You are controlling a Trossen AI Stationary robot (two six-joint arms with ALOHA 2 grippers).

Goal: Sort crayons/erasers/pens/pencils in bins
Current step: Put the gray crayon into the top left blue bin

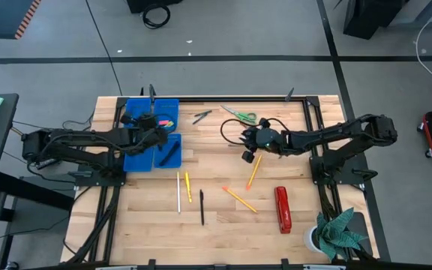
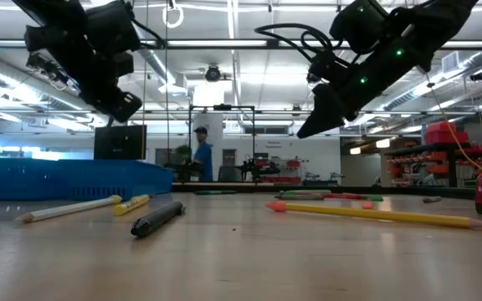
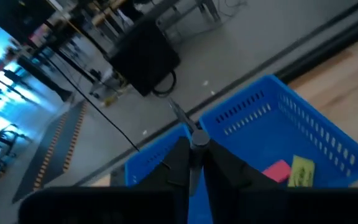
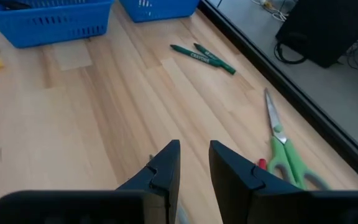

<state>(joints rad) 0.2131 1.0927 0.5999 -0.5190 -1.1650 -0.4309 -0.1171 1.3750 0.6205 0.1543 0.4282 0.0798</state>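
Bins cluster at the bench's far-left corner, and the left gripper hangs over them with jaws narrow on a thin grey pen, so I judge a drop-off is in hand: next, open over the right bin. Right gripper hovers right of the bins, jaws part open and empty, near an orange pencil; crayons lie nearer the bins.
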